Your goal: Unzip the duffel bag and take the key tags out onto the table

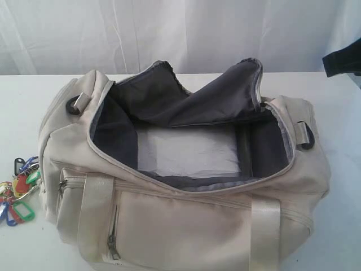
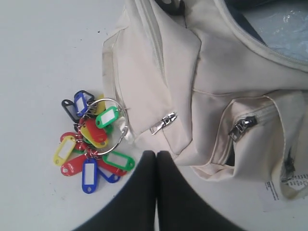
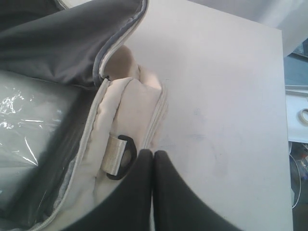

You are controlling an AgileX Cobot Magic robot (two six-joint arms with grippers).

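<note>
Now the duffel bag (image 1: 186, 220) lies unzipped on the table (image 1: 34, 101), with the key tags (image 1: 20, 192) at its nine o'clock, just beside. The left gripper (image 2: 156, 156) and right gripper (image 3: 153, 156) are clenched, empty.

The large cream-white duffel bag (image 1: 186, 226) is matt woven cloth; its dark grey lining (image 1: 208, 101) is smoother fabric. Crinkled clear film (image 1: 186, 152) on its floor looks glossy. Silver zipper pulls (image 2: 162, 123) are shiny metal. The red, green, blue and yellow key tags (image 2: 91, 144) are glossy plastic on metal rings (image 2: 109, 99). The plain white tabletop (image 1: 338, 141) is smooth, matt.
</note>
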